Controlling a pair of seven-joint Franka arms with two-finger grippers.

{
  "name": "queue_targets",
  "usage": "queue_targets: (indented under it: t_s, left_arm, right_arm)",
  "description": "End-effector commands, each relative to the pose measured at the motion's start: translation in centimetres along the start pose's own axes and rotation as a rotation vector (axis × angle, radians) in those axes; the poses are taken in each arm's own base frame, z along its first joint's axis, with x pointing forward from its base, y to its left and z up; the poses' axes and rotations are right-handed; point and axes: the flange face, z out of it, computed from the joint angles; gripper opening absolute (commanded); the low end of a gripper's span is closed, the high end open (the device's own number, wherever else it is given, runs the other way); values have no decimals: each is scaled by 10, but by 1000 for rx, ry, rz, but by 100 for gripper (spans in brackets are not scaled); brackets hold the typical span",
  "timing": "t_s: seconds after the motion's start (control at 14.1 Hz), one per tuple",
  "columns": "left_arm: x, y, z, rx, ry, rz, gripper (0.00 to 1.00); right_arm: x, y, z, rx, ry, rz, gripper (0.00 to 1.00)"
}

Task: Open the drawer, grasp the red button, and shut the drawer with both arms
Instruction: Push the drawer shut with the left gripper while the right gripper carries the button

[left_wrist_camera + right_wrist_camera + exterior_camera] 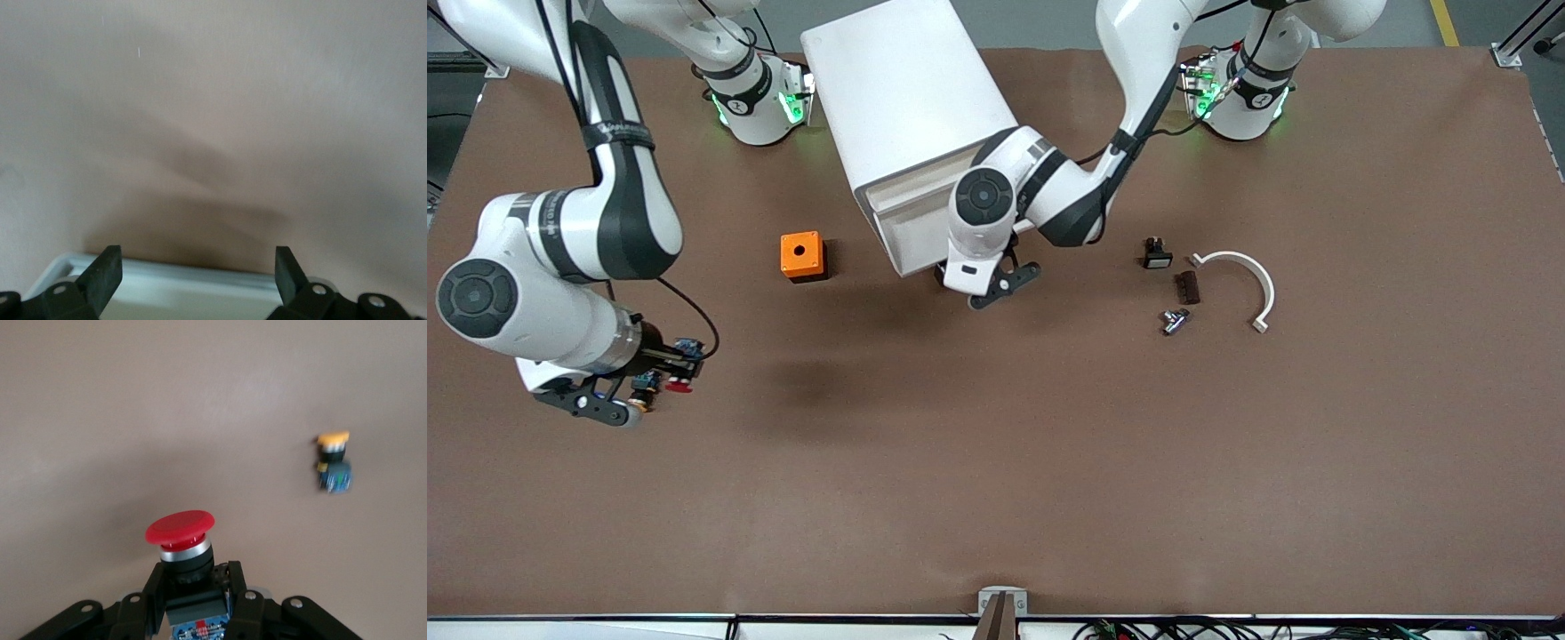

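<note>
The right claw (193,600) is squeezing the red button (181,540), up in the air over the desk (1049,462) at the right arm's end. The left claw (996,283) hangs with its fingers spread apart at the front of the top drawer (911,233), which is pulled out a bit.

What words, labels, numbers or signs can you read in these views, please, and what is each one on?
None can be read.
Right arm: a line of small print on its black band, too small to read.
Both arm bases: a small round mark each, not legible.
Cabinet, button: no lettering legible.
</note>
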Motion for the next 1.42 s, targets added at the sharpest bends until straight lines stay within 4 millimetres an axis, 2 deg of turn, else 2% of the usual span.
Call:
queue_targets:
  t_s: [0.0,0.14,0.28,0.36,0.57,0.71,0.85,0.92,1.07,1.28,1.35]
  left_arm:
    - [-38,-7,8,26,16,-26,100]
    - [-65,-6,14,35,-2,-33,100]
    - [-80,-8,20,47,-15,-34,100]
    - [-86,-8,21,49,-14,-26,100]
    - [-99,-8,23,51,-13,-6,100]
    - [-102,-8,24,53,-14,-2,100]
    - [-95,-8,21,50,-14,-5,100]
    - [-87,-8,13,48,-8,-8,100]
    - [-42,-9,-17,18,48,-28,100]
    - [47,-21,-75,-39,115,-69,100]
    - [71,-27,-93,-56,135,-87,100]
  right_arm:
    - [-2,26,50,7,59,-91,0]
    - [3,42,87,5,66,-115,0]
    - [8,48,121,-2,51,-108,0]
    - [9,53,131,-4,38,-98,0]
    - [11,60,155,-2,25,-79,0]
    - [13,66,162,-1,23,-61,0]
    - [8,68,170,10,2,-36,0]
    - [7,69,170,23,-2,-21,0]
    - [7,69,172,32,-6,-10,0]
    - [7,70,177,34,-13,-4,0]
    - [7,70,178,34,-15,-4,0]
